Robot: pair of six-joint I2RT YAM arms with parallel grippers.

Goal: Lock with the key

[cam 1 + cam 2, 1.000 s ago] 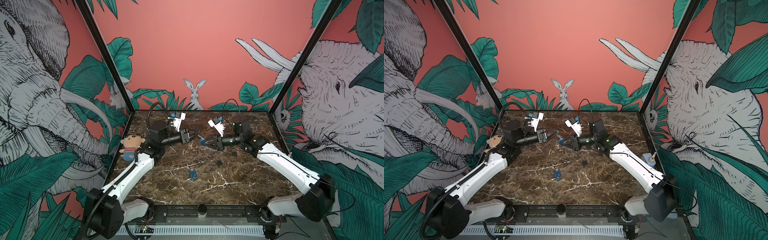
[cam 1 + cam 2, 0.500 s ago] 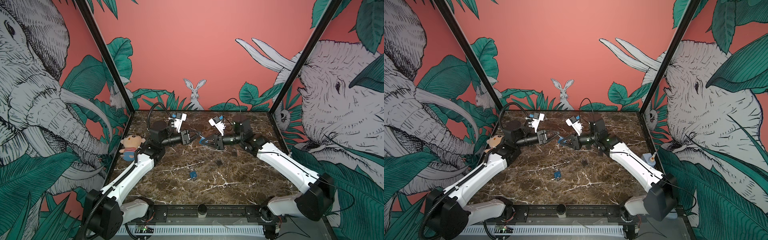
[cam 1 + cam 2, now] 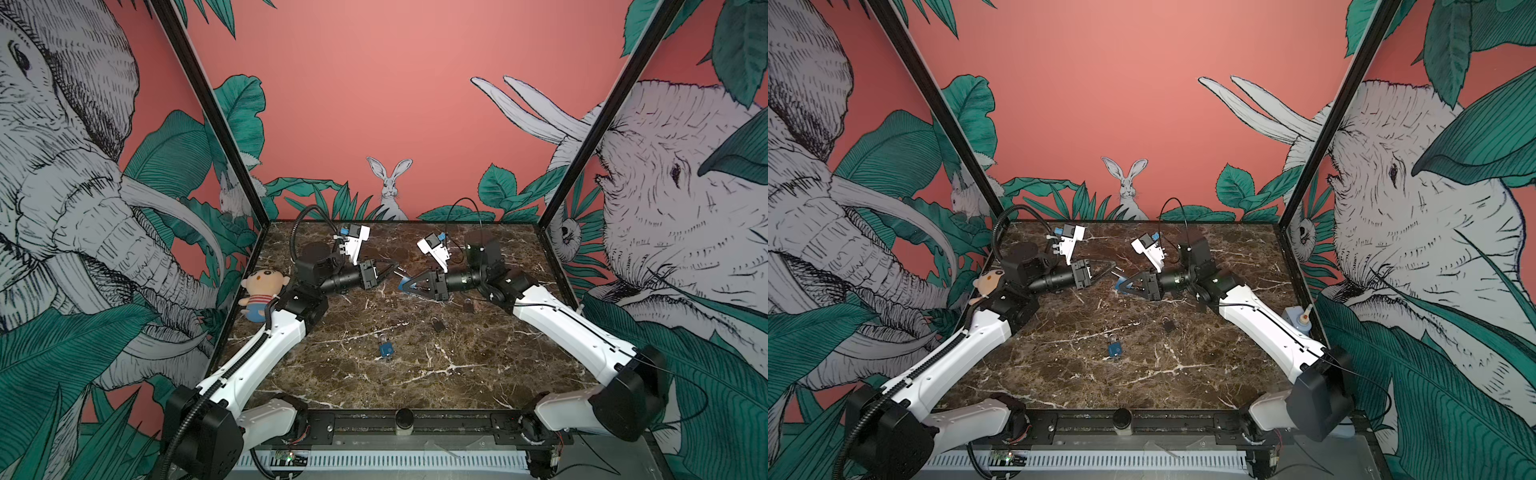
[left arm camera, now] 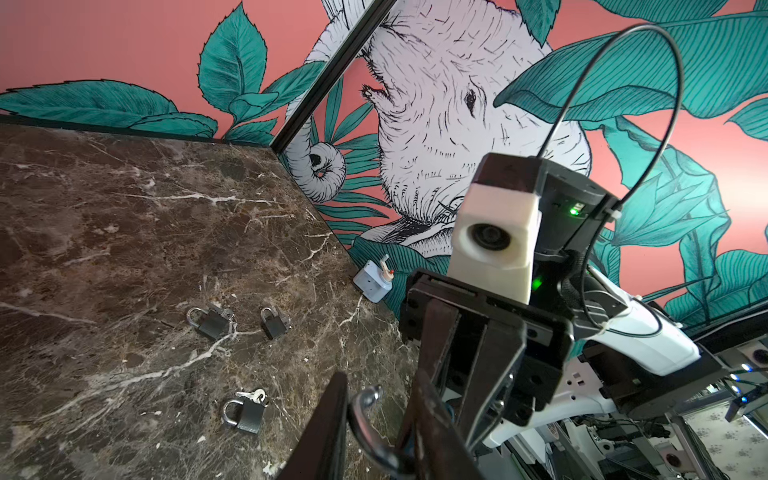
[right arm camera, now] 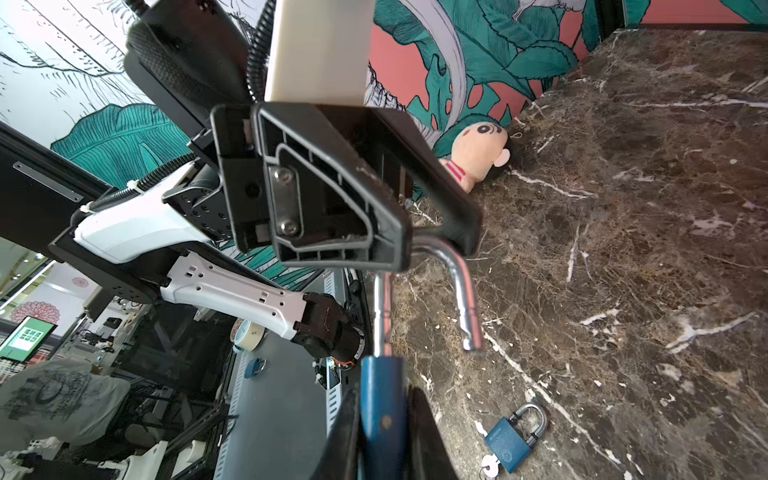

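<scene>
I can't read a single word on any of my feeds. The blue padlock [image 5: 509, 442] lies on the tabletop [image 3: 478, 374], a little toward six o'clock from its middle. It has a line of small print and a round stamp on its face, both too fine to make out. Outside the cell, a monitor [image 5: 27, 338] shows green tiles and a grey shirt [image 5: 50, 399] has a dark print, neither legible.

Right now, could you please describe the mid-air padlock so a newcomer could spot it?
Above the far half of the marble table, the right end effector grips a blue padlock. Unlike the closed blue padlock lying on it, its shackle stands open.
</scene>
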